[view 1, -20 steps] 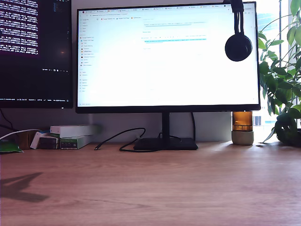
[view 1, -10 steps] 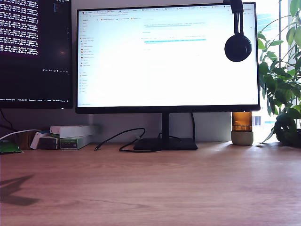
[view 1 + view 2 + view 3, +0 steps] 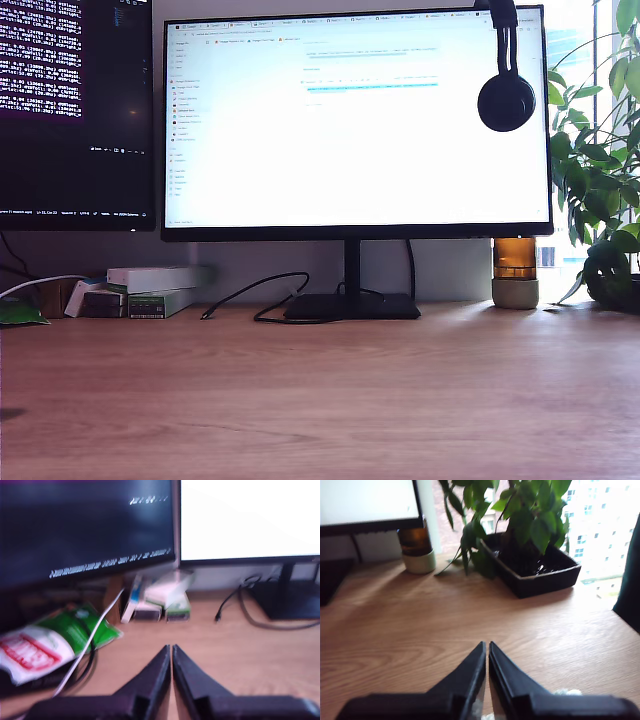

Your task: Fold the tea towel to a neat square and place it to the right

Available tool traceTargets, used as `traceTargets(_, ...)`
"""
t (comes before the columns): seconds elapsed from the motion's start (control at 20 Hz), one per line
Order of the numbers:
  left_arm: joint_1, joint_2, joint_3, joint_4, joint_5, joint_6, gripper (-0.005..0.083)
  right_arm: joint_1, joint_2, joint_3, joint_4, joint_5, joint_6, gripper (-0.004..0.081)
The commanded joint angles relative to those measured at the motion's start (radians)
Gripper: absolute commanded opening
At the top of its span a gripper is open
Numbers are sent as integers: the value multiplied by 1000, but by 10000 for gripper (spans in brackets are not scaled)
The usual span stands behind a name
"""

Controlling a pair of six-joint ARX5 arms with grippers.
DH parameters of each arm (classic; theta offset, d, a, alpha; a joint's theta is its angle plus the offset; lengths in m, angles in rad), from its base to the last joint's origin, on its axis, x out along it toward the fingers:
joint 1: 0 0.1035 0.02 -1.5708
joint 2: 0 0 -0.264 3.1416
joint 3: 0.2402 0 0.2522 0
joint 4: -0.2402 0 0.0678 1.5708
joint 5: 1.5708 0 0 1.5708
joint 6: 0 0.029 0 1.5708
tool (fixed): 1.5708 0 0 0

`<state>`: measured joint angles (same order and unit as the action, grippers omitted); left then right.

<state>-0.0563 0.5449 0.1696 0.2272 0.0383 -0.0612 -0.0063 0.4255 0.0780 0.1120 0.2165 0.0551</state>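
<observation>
The exterior view shows neither the tea towel nor any arm, only the bare wooden desk [image 3: 380,400]. In the first wrist view my first gripper [image 3: 171,647] is shut, its dark fingers pressed together with nothing between them, above the desk and facing a dark monitor [image 3: 85,525]. My second gripper [image 3: 487,644] is also shut and empty at its tips, above the desk and facing a potted plant [image 3: 530,555]. A small whitish fluffy patch [image 3: 563,692] peeks out by the base of its fingers. It looks like the tea towel, though most of it is hidden.
A white-screen monitor [image 3: 355,120] on a black stand [image 3: 351,305] fills the back of the desk, with headphones [image 3: 506,98] hung on it. Stacked boxes [image 3: 150,288], a black cable [image 3: 255,295], an amber jar [image 3: 515,272] and a green snack bag [image 3: 55,640] line the back.
The arm-shaped shadow on the desk at the exterior view's left has shrunk and slid off that edge. Only a faint trace is left.
</observation>
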Motion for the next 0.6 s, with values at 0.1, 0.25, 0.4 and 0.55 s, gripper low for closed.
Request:
traceTargets(0.1,18,-47,-44,-69,5,-10,-24,-2,0,-11,-1,-13,5,-12)
traceTargets(0.25,18,-104,-50,-142,5,-10,-24,-1,0,-12,-36,-50,5,-12)
traceTargets(0.4,18,-158,-51,-193,4,-11,-24,-1,0,-15,-54,-51,23,-12)
traceTargets(0.55,17,-220,-51,-252,5,-11,-24,-1,-9,-15,-55,-50,23,-12)
